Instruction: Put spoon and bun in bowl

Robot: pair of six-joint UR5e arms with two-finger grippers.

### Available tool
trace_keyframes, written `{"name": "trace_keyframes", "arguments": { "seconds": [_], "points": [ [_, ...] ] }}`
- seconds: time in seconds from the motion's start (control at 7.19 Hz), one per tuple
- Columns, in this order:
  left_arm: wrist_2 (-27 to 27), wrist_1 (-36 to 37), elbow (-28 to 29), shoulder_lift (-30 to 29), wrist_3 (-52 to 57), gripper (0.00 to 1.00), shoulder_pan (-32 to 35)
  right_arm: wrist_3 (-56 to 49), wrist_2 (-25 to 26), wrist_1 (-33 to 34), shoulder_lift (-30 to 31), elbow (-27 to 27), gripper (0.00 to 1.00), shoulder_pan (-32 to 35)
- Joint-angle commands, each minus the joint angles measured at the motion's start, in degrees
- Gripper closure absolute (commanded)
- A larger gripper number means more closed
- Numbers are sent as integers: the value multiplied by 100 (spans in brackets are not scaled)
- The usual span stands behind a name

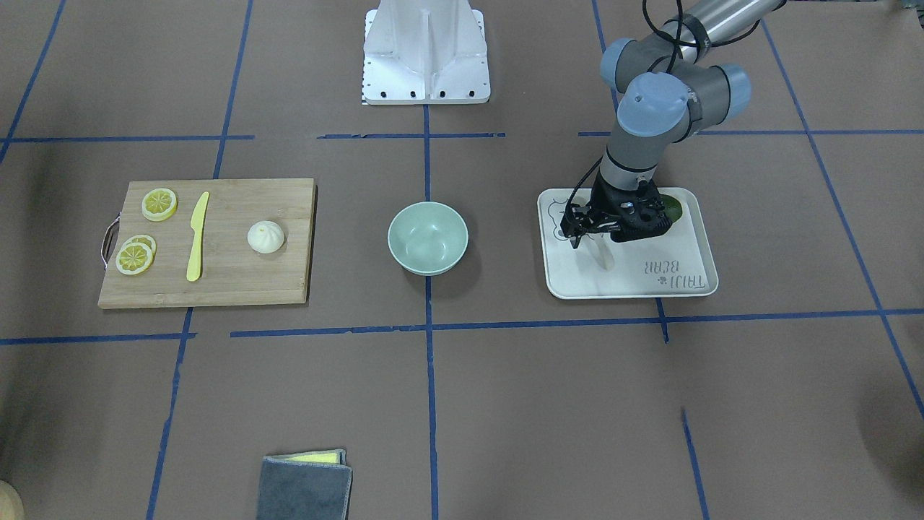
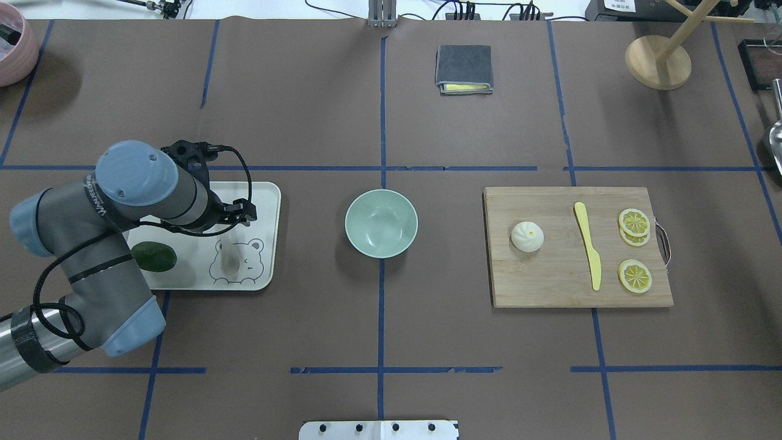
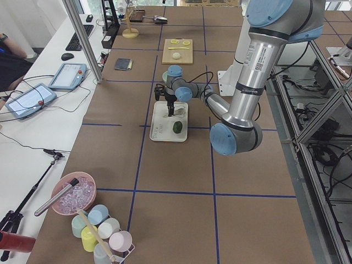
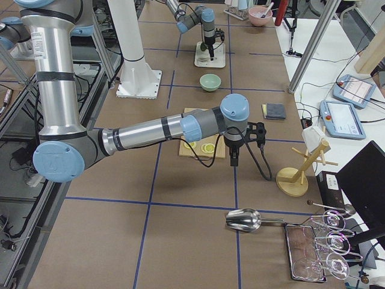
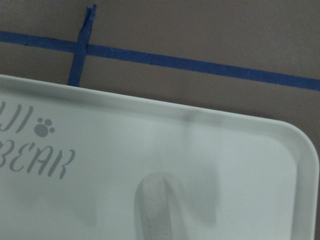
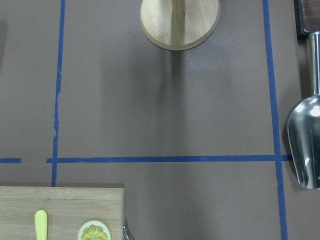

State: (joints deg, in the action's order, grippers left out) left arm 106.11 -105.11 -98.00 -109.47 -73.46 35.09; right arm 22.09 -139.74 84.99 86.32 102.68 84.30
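Observation:
The off-white spoon [image 1: 603, 254] lies on the white bear-print tray [image 1: 628, 287]; its handle shows in the left wrist view [image 5: 157, 205]. My left gripper [image 1: 586, 238] hangs just above the spoon, pointing down, and looks open, with finger shadows on both sides of the handle. The cream bun [image 1: 266, 237] sits on the wooden cutting board [image 1: 238, 282]. The mint-green bowl [image 1: 427, 238] stands empty at the table's middle. My right gripper [image 4: 233, 160] shows only in the exterior right view, hovering beyond the board; I cannot tell if it is open or shut.
A dark green avocado [image 1: 671, 209] lies on the tray behind my left gripper. A yellow knife [image 1: 197, 236] and lemon slices [image 1: 159, 204] share the board. A folded grey cloth [image 1: 307, 484], a wooden stand [image 6: 179, 22] and a metal scoop [image 6: 305, 145] lie farther out.

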Motion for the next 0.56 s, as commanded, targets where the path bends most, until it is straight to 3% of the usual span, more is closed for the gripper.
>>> {"name": "trace_keyframes", "arguments": {
  "seconds": [0.0, 0.28, 0.42],
  "points": [
    [-2, -10, 45, -4, 7, 16, -64, 470, 0, 0, -1, 269, 0, -220],
    [-11, -10, 27, 4, 7, 46, -64, 542, 9, 0, -27, 323, 0, -300],
    [-20, -10, 1, 5, -2, 67, -64, 551, 0, 0, -36, 332, 0, -309]
  ]
}}
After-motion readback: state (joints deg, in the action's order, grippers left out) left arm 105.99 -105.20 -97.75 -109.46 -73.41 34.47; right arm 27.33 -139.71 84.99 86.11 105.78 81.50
